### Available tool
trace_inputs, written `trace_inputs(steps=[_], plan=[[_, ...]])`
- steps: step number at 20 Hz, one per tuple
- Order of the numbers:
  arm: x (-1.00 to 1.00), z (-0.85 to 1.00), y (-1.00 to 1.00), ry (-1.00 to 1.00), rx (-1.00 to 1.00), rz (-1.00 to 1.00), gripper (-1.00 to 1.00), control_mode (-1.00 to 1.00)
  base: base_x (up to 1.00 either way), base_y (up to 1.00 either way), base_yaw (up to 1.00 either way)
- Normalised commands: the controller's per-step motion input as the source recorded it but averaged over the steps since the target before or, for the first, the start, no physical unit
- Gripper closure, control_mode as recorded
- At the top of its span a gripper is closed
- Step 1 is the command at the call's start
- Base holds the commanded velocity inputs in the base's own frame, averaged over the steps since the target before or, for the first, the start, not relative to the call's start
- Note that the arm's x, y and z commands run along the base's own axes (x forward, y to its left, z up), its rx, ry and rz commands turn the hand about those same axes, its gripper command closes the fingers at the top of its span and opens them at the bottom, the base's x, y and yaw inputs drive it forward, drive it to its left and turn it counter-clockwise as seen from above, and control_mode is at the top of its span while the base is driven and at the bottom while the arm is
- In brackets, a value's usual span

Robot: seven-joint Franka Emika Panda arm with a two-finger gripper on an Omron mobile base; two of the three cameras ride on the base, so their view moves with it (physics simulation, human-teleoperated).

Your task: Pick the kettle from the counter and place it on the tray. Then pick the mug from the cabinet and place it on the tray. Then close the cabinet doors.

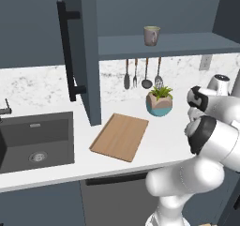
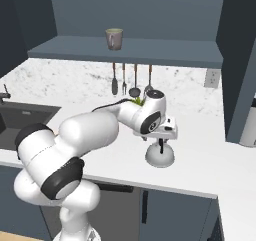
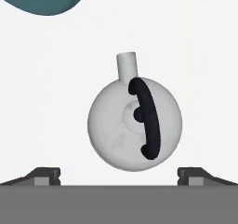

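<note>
I held the pincer (image 3: 119,174) wide open and empty directly above the kettle (image 3: 135,125) standing on the white bench (image 2: 210,170), judging I should descend straight and close squarely across its black arched handle (image 3: 148,121).

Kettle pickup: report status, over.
Gripper open, above kettle, not yet gripping. Kettle upright on counter, tray bare. Mug on cabinet shelf, door open. Nothing in the way.
</note>
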Motion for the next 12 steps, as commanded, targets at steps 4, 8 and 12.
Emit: trace_inputs(steps=[4, 8, 12], plan=[[0.03, -0.21, -0.10, 0.00, 0.00, 0.00, -1.00, -1.00, 0.00, 0.00, 0.00], [0.02, -0.17, -0.13, 0.00, 0.00, 0.00, -1.00, -1.00, 0.00, 0.00, 0.00], [0.01, -0.18, -0.12, 0.00, 0.00, 0.00, -1.00, -1.00, 0.00, 0.00, 0.00]])
